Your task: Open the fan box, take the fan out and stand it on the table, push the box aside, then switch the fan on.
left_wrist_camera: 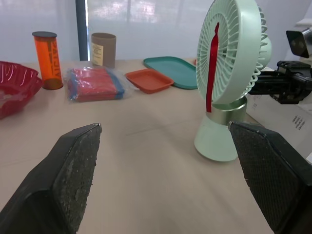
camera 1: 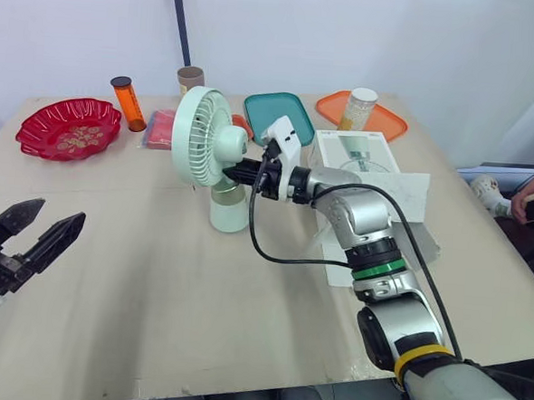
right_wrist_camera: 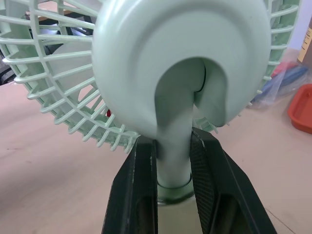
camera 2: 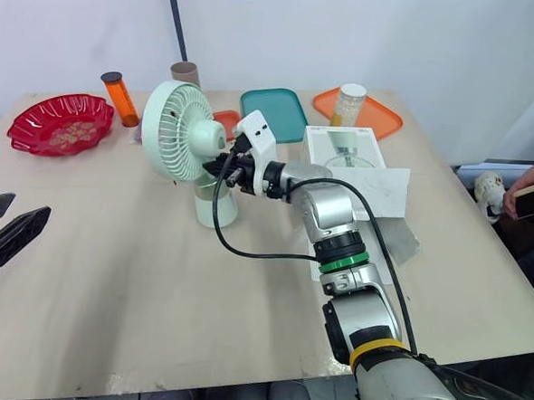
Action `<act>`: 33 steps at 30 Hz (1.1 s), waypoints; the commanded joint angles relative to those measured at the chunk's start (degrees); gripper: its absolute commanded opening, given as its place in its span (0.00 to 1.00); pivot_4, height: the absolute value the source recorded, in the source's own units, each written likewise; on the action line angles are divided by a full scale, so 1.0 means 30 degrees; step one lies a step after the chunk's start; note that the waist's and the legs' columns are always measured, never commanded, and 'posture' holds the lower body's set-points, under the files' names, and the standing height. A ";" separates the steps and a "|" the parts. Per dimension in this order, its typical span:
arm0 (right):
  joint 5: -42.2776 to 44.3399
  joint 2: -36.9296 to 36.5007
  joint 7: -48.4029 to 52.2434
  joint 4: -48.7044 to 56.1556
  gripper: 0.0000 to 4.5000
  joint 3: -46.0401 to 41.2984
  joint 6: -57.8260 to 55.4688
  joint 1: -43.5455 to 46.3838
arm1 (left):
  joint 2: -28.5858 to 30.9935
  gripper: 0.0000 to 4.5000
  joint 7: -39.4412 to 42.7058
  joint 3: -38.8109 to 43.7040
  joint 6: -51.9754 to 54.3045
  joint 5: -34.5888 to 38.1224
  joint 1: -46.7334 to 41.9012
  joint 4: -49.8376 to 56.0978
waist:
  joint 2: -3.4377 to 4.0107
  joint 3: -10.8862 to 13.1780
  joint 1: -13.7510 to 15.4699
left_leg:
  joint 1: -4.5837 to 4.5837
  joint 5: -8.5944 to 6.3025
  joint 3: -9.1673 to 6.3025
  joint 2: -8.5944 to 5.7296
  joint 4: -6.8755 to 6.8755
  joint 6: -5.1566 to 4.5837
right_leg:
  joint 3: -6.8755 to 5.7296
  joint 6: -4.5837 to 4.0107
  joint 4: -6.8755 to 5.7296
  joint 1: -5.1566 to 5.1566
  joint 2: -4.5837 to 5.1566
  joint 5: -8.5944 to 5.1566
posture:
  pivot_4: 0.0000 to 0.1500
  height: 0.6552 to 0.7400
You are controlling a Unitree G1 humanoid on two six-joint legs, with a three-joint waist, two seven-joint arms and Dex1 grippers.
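At the counter's (camera 1: 152,293) 9 o'clock edge the left jaws hang spread wide above bare surface, holding nothing. At 10 o'clock sits a red dish (camera 1: 69,127), then an orange bottle (camera 1: 128,104), a cardboard tube (camera 1: 190,80) and a bag of red packets (left_wrist_camera: 92,84) towards 11 o'clock. The fan (camera 1: 203,137) stands upright on its base near the middle, its grille facing 9 o'clock. The right jaws reach in from 3 o'clock and pinch the fan's neck (right_wrist_camera: 173,146) just below the head. A teal tray (camera 1: 279,113) lies at 12 o'clock. The white box (camera 1: 356,156) lies flat at the fan's 3 o'clock, under the right arm. An orange tray (camera 1: 385,121) holding a jar (camera 1: 359,108) sits at 1 o'clock.
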State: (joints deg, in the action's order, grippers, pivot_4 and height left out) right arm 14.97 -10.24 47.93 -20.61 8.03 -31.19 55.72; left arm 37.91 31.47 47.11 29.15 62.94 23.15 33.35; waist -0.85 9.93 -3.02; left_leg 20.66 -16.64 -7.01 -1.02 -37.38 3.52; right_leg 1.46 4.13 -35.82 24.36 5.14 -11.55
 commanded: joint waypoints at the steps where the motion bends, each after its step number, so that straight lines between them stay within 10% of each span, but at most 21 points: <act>1: 0.0815 -0.0242 0.0813 0.1727 0.12 -0.0533 0.0560 0.0178 | 0.0092 0.99 0.0303 0.0591 -0.0497 -0.0741 0.0195 -0.0024 | 0.0000 0.0000 0.0005 | 0.0001 0.0000 0.0000 0.0000 0.0000 0.0000 | 0.0000 -0.0001 0.0000 0.0000 0.0000 -0.0001 | 1.00 0.98; 33: 0.3667 -0.2864 0.3643 0.9451 0.12 0.0312 -0.1003 -0.4317 | 0.0062 0.99 0.3216 -0.5405 -0.1724 -0.6425 -0.3020 -0.2388 | -0.0007 -0.0002 0.0088 | -0.0006 -0.0002 0.0010 0.0006 -0.0004 -0.0004 | 0.0000 -0.0001 -0.0015 -0.0002 0.0000 -0.0004 | 1.00 0.98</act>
State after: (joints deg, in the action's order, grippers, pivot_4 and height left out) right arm 24.56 -18.72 58.40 3.87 9.08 -35.14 42.61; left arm 37.21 40.44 31.06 24.69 44.05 14.68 25.79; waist -0.87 9.93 -2.75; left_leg 20.65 -16.64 -6.98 -1.01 -37.40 3.51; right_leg 1.46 4.13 -35.87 24.35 5.14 -11.56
